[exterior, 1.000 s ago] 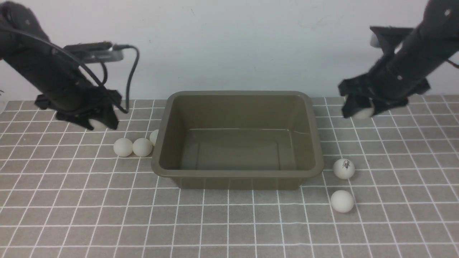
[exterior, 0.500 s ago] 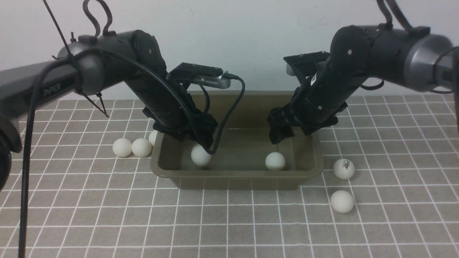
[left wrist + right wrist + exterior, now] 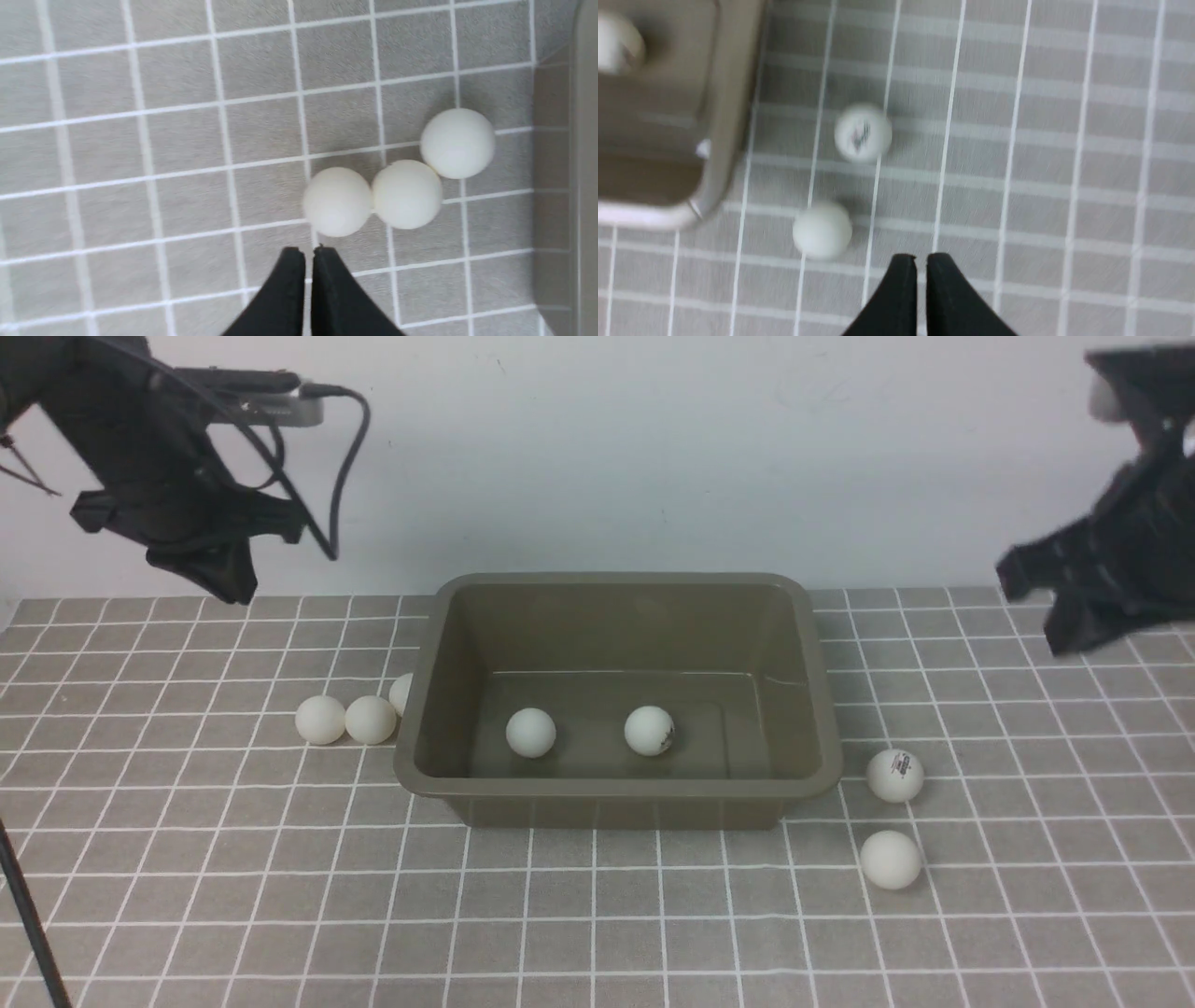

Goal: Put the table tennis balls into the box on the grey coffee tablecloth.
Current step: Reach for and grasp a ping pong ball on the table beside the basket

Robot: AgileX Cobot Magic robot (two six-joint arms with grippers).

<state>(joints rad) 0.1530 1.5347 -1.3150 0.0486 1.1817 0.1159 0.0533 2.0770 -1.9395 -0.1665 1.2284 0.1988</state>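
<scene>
Left gripper (image 3: pixel 308 254): jaws closed tip to tip with nothing between them. It is raised above the cloth on the robot's left, clear of the box. Right gripper (image 3: pixel 921 259): likewise closed and empty, raised on the robot's right.

Container: the box (image 3: pixel 616 791) stands upright on the grey coffee tablecloth (image 3: pixel 597 915). Two table tennis balls rest on its floor, apart from each other: a plain ball (image 3: pixel 530 732) and a marked ball (image 3: pixel 649 730) showing a dark print. Nothing else is in it.

Outside the box, five balls lie on the cloth.
- **Left side:** an outer ball (image 3: pixel 320 720) touches a middle ball (image 3: pixel 371 720). A third ball (image 3: pixel 401 693) sits just beside the box wall, partly hidden by the rim in the front view.
- **Right side:** a logo ball (image 3: pixel 894 776) lies just beside the front corner, and a nearer ball (image 3: pixel 890 860) lies apart from it.

Assessment: two of seven are delivered, and both arms appear placed for the next pick.

Requirement: each gripper must open before it descends over one ball. On the left the outer ball looks the easiest to reach. Jaws closing there could nudge the ball it touches. The right-hand pair stands separate and should be simpler.
</scene>
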